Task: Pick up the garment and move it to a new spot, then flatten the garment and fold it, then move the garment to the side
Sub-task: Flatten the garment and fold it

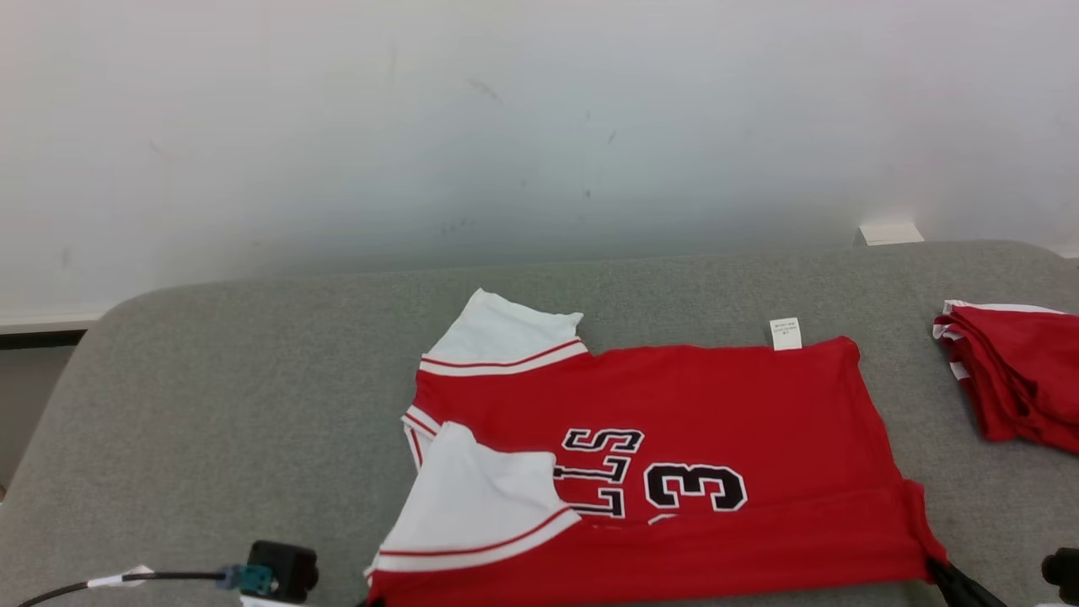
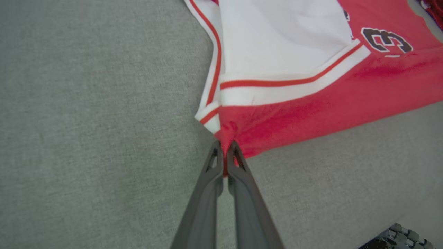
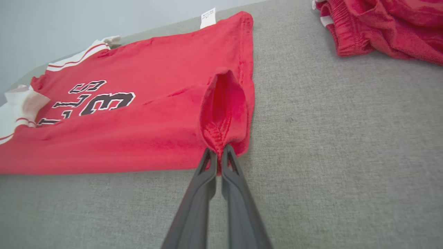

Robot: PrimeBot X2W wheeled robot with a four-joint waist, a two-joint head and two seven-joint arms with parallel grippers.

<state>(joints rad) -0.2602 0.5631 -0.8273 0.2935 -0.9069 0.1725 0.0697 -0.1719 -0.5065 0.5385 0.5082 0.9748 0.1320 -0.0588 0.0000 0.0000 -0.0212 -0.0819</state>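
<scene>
Fingers of left gripper (image 2: 225, 149) and right gripper (image 3: 218, 153) pinch the near corners of the red jersey (image 1: 674, 396); shallow bites may slip, collapsing the fold.

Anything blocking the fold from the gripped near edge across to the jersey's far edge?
Nothing visible: the jersey lies bare to its far edge, and the red pile sits apart to its right.
</scene>
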